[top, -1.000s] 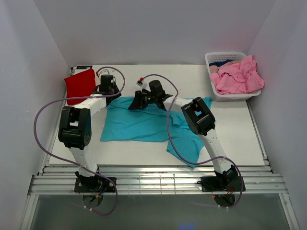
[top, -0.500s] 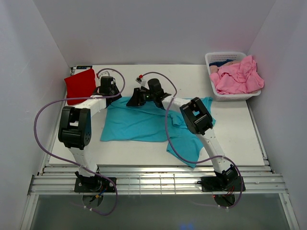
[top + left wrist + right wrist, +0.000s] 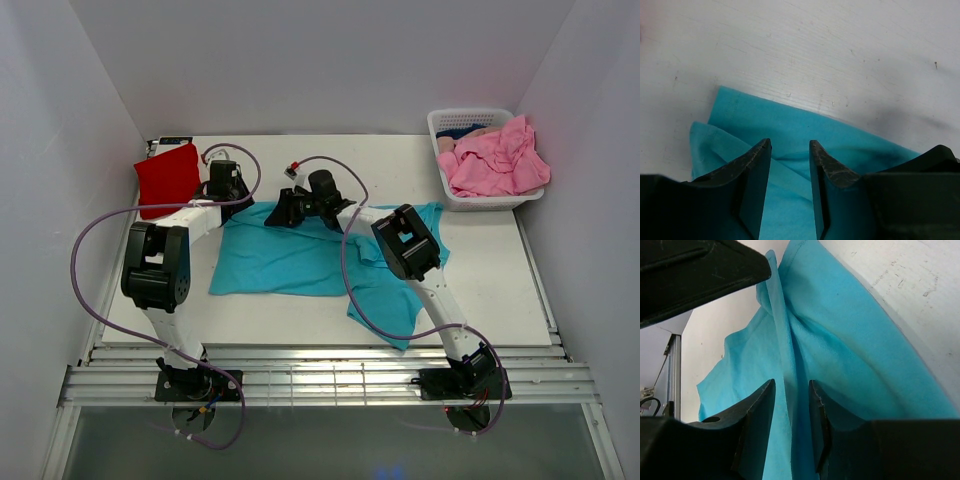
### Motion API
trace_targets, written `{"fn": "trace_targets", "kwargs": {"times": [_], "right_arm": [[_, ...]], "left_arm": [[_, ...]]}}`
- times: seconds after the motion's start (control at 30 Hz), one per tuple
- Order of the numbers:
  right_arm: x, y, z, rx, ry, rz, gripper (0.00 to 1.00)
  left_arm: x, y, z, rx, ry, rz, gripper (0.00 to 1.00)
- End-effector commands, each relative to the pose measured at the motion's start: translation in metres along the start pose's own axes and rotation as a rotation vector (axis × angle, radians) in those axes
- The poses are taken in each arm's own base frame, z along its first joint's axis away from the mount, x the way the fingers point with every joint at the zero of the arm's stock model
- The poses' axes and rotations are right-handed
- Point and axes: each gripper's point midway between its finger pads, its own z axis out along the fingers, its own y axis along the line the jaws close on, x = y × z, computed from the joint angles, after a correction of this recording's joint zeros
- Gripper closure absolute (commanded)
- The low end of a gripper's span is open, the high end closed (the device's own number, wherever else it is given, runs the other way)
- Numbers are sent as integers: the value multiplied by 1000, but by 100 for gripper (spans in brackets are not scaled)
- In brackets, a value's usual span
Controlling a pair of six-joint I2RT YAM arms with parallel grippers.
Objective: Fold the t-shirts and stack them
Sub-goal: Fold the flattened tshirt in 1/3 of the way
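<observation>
A teal t-shirt (image 3: 300,262) lies spread on the white table, partly folded. My left gripper (image 3: 232,197) hovers at its far left corner. In the left wrist view the gripper (image 3: 790,145) is open, with flat teal cloth (image 3: 790,117) under the gap. My right gripper (image 3: 274,215) sits at the shirt's far edge. In the right wrist view it (image 3: 791,385) is open, and a raised ridge of teal cloth (image 3: 785,340) runs loosely between the fingers. A folded red t-shirt (image 3: 167,178) lies at the far left. Pink t-shirts (image 3: 497,160) are heaped in the basket.
A white slotted basket (image 3: 447,125) stands at the far right of the table. White walls enclose the table on three sides. Purple cables loop off both arms. Bare white tabletop (image 3: 840,50) lies beyond the shirt's far edge.
My right gripper has shifted a little toward the back and its jaws have spread wider. The left gripper has hardly moved.
</observation>
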Motion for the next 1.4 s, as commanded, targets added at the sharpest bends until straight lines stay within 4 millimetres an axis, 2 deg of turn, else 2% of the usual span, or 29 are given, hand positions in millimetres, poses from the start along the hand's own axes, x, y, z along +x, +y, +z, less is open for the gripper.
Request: {"fn": "trace_targets", "kwargs": {"times": [0.0,0.4,0.6,0.67,0.83,0.97,1.1,1.37], "right_arm": [[-1,16,-4,-36,-2,-33,60],[30,38,-13,-114,80,-13,60],[27,56,-14,-157,76,-38,60],[23,60,-12,-167,72,-44,60],[21,59,-10,-165,68,-42,60],[22,56,-9,-157,68,-43,60],[22,55,-9,-153,66,-41,60],[24,54,-9,-151,68,-41,60]], "left_arm": [[-20,-11,-16,41,-58,-21,53],[-22,-10,-16,37,-62,-22,53],[-20,-16,-16,71,-51,-25,53],[-17,-25,-17,111,-34,-23,56],[-2,-43,-26,132,0,-10,72],[16,-52,-34,108,34,8,100],[29,-54,-33,75,49,38,100],[40,-38,-23,-15,73,51,100]]}}
